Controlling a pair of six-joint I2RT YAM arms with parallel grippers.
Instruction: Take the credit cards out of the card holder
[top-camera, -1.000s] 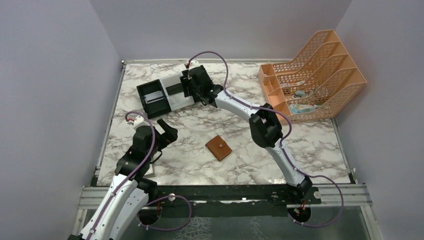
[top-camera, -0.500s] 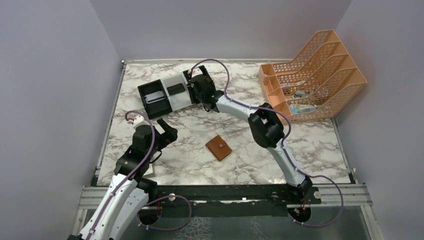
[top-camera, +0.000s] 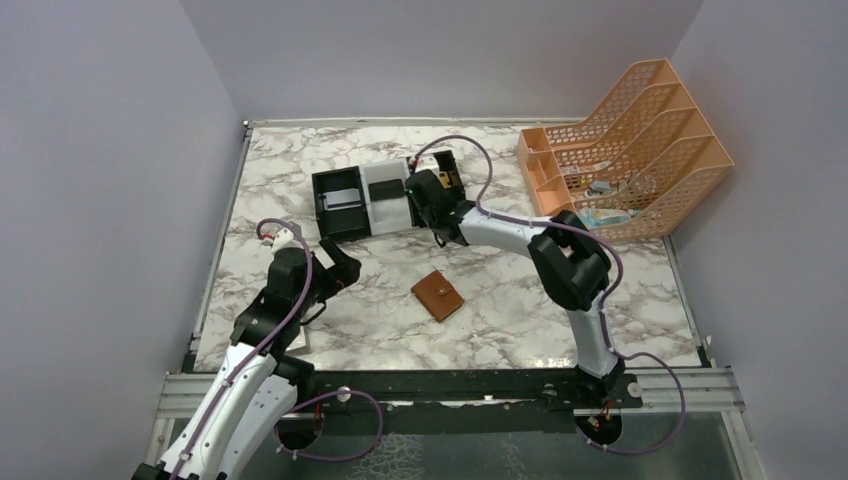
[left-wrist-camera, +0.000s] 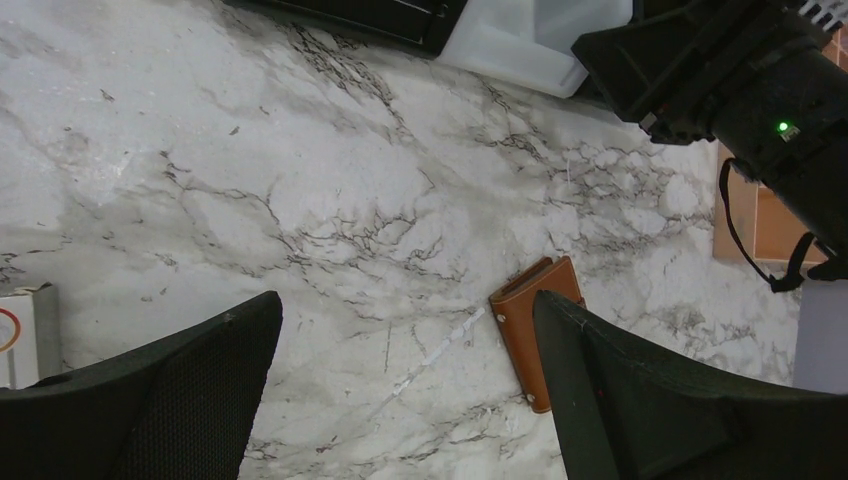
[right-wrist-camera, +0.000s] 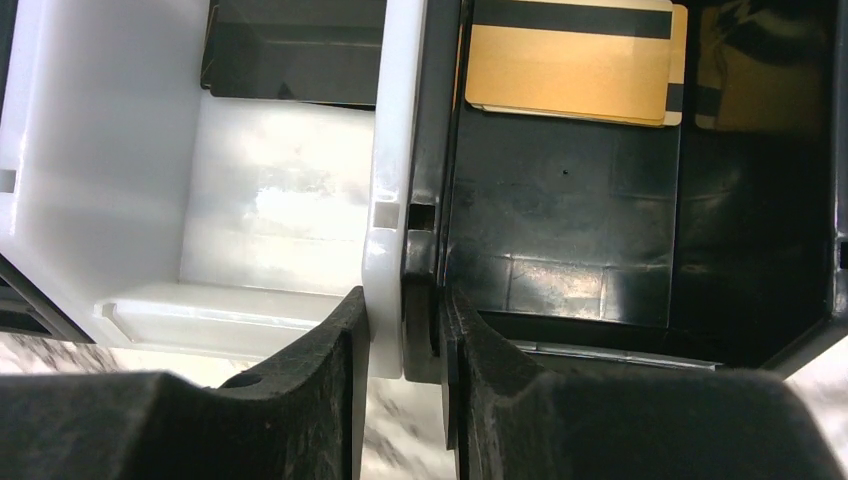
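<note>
Grey walls (top-camera: 450, 50) enclose the marble table (top-camera: 290, 170); the closed brown card holder (top-camera: 438, 295) lies mid-frame, the left gripper (left-wrist-camera: 405, 305) gapes empty, and the right gripper (right-wrist-camera: 405, 335) pinches a dividing wall of the tray (right-wrist-camera: 388, 120).

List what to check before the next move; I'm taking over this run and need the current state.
1. Is the left end effector open and empty: ok.
2. Is the card holder in the left wrist's view: ok.
3. Is the card holder opened: not ok, it lies shut.
4. Is the right end effector free: not ok, clamped on the tray divider walls.
5. Are the gold cards in the tray's black compartment: ok.
6. Any cards left inside the card holder: cannot tell.
</note>
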